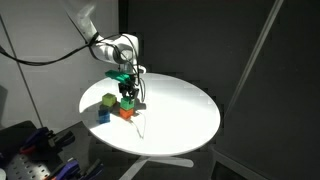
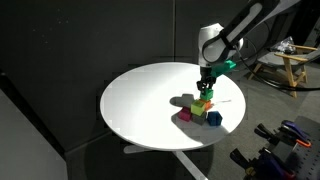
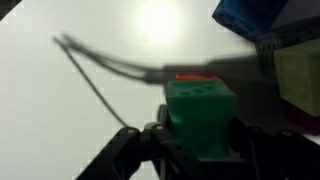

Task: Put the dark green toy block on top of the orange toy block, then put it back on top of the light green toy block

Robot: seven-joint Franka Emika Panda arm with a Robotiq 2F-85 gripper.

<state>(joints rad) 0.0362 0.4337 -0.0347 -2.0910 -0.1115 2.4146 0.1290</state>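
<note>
The dark green toy block [image 3: 200, 115] sits between my gripper's [image 3: 197, 150] fingers, which are shut on its sides. A strip of the orange toy block [image 3: 190, 77] shows just beyond it. In an exterior view the dark green toy block [image 1: 129, 97] rests on the orange toy block [image 1: 126, 113], with my gripper [image 1: 129, 90] over it. The light green toy block [image 1: 108, 100] stands beside the stack and also shows in the wrist view [image 3: 300, 80]. In the other exterior view my gripper [image 2: 205, 88] hangs over the cluster of blocks, and the light green toy block [image 2: 202, 103] shows below it.
A blue block [image 1: 103, 115] lies next to the light green one and also shows in the wrist view [image 3: 250, 15]. A thin wire [image 3: 100, 70] lies on the round white table [image 1: 185, 110]. A pink block [image 2: 185, 116] lies by the cluster.
</note>
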